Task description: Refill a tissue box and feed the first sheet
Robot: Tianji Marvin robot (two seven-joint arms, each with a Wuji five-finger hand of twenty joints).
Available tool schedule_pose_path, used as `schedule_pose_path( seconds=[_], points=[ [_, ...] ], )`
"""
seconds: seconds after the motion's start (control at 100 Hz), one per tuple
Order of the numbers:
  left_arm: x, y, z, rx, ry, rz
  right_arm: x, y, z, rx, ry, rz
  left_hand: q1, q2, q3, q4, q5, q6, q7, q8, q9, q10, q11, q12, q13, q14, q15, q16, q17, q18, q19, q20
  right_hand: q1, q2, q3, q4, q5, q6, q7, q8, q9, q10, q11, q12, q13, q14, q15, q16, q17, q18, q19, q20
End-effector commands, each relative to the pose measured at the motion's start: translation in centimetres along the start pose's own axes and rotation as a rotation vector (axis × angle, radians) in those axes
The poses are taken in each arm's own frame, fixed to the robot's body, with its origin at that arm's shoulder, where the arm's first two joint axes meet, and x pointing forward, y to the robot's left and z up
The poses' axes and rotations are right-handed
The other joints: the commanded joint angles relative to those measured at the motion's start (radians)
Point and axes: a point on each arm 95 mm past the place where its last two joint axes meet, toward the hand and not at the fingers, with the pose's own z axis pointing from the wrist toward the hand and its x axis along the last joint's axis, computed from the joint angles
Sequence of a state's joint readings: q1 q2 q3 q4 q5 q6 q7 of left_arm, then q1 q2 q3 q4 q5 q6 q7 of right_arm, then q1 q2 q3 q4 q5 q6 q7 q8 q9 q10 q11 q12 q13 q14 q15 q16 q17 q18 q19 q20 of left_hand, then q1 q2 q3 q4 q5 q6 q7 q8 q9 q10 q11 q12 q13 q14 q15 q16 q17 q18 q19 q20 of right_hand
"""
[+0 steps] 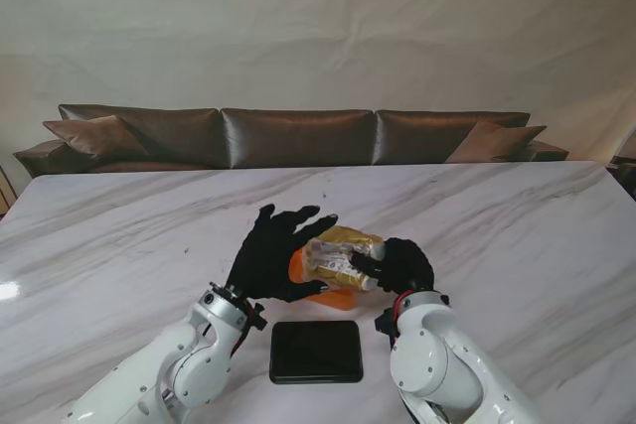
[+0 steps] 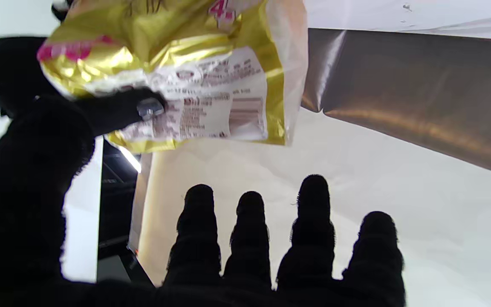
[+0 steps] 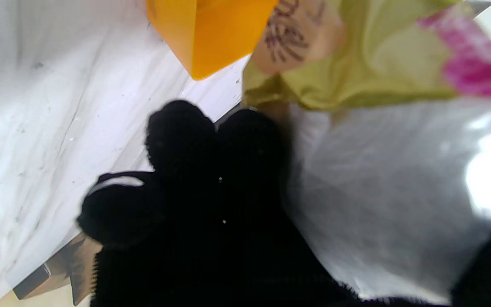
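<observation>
My right robot hand (image 1: 399, 263) grips the gold tissue pack (image 1: 343, 251), fingers (image 3: 211, 140) curled on its wrapper. My left robot hand (image 1: 273, 253) is spread wide at its nine o'clock, holding nothing. The pack sits over the orange tissue box (image 1: 323, 290) mid-table (image 1: 517, 215); a black tray (image 1: 316, 352) lies at six o'clock.

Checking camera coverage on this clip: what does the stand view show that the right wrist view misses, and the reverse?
Only the stand view shows the left hand spread open, the dark flat panel nearest me, and the sofa's full length. Only the right wrist view shows the pack's clear plastic end up close. Both show the right hand gripping the tissue pack, the orange box and the marble table.
</observation>
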State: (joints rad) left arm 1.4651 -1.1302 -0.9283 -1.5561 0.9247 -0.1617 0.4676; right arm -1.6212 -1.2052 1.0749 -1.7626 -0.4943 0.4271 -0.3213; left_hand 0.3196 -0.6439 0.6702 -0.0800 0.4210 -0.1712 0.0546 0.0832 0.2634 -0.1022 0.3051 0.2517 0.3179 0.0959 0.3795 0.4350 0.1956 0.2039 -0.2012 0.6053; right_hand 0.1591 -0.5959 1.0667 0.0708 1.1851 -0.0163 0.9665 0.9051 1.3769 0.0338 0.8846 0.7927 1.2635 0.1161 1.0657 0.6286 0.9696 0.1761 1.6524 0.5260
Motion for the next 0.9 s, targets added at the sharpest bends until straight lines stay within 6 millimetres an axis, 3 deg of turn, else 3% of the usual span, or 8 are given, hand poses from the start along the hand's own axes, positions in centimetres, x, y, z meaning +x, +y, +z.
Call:
schedule_pose_path(
  seconds=[0.0, 0.3, 0.55, 0.65, 0.68, 0.89],
  points=[
    [0.0, 0.4, 0.2, -0.032, 0.002, 0.014, 0.4, -0.4, -0.2, 0.029, 0.004, 0.02, -0.026, -0.042, 0.036, -0.054, 0.006, -0.028, -0.033, -0.02, -0.033, -0.036, 0.019, 0.013, 0.016, -0.008, 0.011, 0.018, 0.008, -0.045, 1.356, 0.019, 0.091, 0.082, 0.128, 0.109, 0.14, -0.012, 0.17, 0.055, 0.07, -0.011, 0.004, 0.016, 0.045, 0.056, 0.084, 0.014, 0.033, -0.065, 0.077, -0.008],
    [0.4, 2.0, 0.7, -0.092, 0.039, 0.027, 0.9, -0.6, -0.2, 0.037, 0.008, 0.016, -0.026, -0.078, 0.09, -0.064, 0.022, -0.008, -0.045, -0.027, -0.018, -0.005, 0.056, 0.033, 0.032, 0.016, 0.048, 0.053, 0.035, -0.058, 1.401, 0.03, 0.093, 0.08, 0.128, 0.116, 0.14, -0.01, 0.175, 0.045, 0.07, -0.007, 0.011, 0.013, 0.044, 0.058, 0.097, 0.011, 0.041, -0.062, 0.084, -0.019],
    [0.4, 3.0, 0.5, -0.14, 0.056, 0.045, 1.3, -0.2, -0.3, 0.02, 0.003, 0.042, -0.016, -0.117, 0.14, -0.068, 0.028, 0.014, -0.05, -0.03, -0.012, -0.011, 0.109, 0.064, 0.031, -0.003, 0.096, 0.103, 0.054, -0.088, 1.435, 0.03, 0.097, 0.08, 0.129, 0.119, 0.14, -0.004, 0.18, 0.038, 0.071, -0.003, 0.017, 0.01, 0.044, 0.062, 0.109, 0.01, 0.052, -0.059, 0.092, -0.025],
    [0.2, 3.4, 0.5, -0.148, 0.055, 0.07, 1.5, -0.1, -0.5, 0.026, -0.005, 0.092, 0.003, -0.139, 0.173, -0.064, 0.03, 0.05, -0.056, -0.033, -0.009, -0.013, 0.134, 0.077, 0.042, 0.001, 0.133, 0.134, 0.066, -0.096, 1.448, 0.027, 0.099, 0.078, 0.131, 0.121, 0.141, 0.0, 0.184, 0.037, 0.071, 0.0, 0.023, 0.01, 0.043, 0.066, 0.117, 0.011, 0.057, -0.054, 0.095, -0.029],
    [0.2, 3.5, 0.5, -0.148, 0.052, 0.075, 1.5, -0.1, -0.6, 0.031, -0.007, 0.111, 0.008, -0.146, 0.187, -0.062, 0.03, 0.067, -0.058, -0.035, -0.011, 0.015, 0.149, 0.085, 0.045, 0.005, 0.15, 0.147, 0.071, -0.099, 1.454, 0.026, 0.1, 0.077, 0.132, 0.121, 0.141, 0.001, 0.185, 0.036, 0.072, 0.002, 0.024, 0.009, 0.043, 0.067, 0.118, 0.011, 0.058, -0.053, 0.096, -0.029],
    [-0.1, 4.3, 0.8, -0.113, 0.035, 0.11, 1.6, -0.6, -1.3, 0.073, -0.032, 0.241, 0.038, -0.192, 0.262, -0.064, 0.066, 0.183, -0.041, -0.029, 0.047, 0.041, 0.263, 0.146, 0.105, 0.023, 0.24, 0.214, 0.12, -0.119, 1.511, 0.032, 0.112, 0.071, 0.134, 0.124, 0.141, 0.016, 0.188, 0.031, 0.071, 0.014, 0.031, 0.006, 0.041, 0.081, 0.127, 0.009, 0.057, -0.042, 0.103, -0.034]
  ],
)
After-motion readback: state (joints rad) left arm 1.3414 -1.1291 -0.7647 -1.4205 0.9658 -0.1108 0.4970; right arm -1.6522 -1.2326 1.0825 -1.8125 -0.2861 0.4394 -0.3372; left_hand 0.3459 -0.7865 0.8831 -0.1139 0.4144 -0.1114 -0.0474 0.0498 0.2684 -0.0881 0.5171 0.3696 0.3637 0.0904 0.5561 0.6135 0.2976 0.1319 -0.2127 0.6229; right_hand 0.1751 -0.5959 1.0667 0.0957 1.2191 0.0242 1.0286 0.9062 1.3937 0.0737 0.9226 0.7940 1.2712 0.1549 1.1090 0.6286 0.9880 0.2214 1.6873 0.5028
